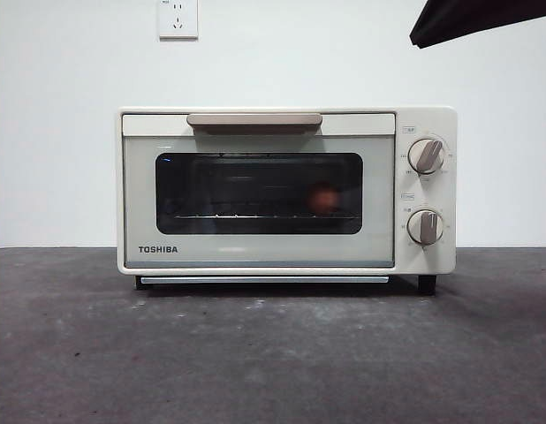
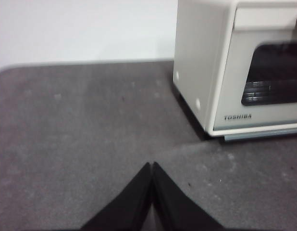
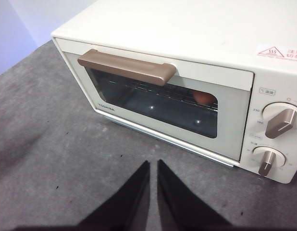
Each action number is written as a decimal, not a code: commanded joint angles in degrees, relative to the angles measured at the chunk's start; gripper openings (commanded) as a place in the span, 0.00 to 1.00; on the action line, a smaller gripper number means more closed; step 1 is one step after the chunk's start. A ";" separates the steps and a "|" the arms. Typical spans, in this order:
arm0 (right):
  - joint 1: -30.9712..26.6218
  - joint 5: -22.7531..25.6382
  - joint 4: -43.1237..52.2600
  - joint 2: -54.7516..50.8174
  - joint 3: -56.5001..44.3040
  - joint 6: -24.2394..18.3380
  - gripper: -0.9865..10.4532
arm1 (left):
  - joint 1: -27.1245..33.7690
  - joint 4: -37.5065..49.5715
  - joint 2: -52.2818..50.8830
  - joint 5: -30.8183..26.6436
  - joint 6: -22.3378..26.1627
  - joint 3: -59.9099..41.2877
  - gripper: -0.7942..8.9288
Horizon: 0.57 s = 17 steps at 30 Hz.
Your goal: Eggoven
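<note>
The cream TOSHIBA toaster oven (image 1: 255,252) stands on the dark table with its door closed. Its beige handle (image 1: 254,122) and two knobs (image 1: 426,155) face me. The reddish-brown egg (image 1: 323,198) sits inside on the rack, seen through the dark glass toward the right; it also shows in the right wrist view (image 3: 204,98). My right gripper (image 3: 153,166) is shut and empty, above and in front of the oven door (image 3: 158,103). My left gripper (image 2: 152,167) is shut and empty over the table, off the oven's left side (image 2: 199,67). A black arm tip (image 1: 476,18) shows at the top right.
A white wall with a socket (image 1: 178,18) stands behind the oven. Dark grey table (image 1: 255,353) spreads in front of and to the left of the oven.
</note>
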 commanded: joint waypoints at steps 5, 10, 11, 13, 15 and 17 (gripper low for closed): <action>0.35 0.24 0.61 0.31 0.61 -0.42 0.09 | 0.15 -1.40 -0.15 -0.11 -1.16 -1.64 0.09; 0.35 0.24 0.61 0.31 0.61 -0.42 0.09 | 0.15 -0.98 -0.15 -0.11 -1.16 -1.62 0.09; 0.37 0.24 0.61 0.31 0.61 -0.42 0.09 | 0.15 -1.01 -0.13 -0.11 -1.16 -1.62 0.09; 0.37 0.24 0.61 0.31 0.61 -0.42 0.09 | 0.15 -1.01 -0.13 -0.11 -1.16 -1.62 0.09; 0.37 0.24 0.63 0.31 0.61 -0.42 0.09 | 0.15 -1.01 -0.13 -0.11 -1.16 -1.62 0.09; 0.35 0.24 0.61 0.31 0.61 -0.42 0.09 | 0.15 -1.01 -0.13 -0.11 -1.16 -1.62 0.09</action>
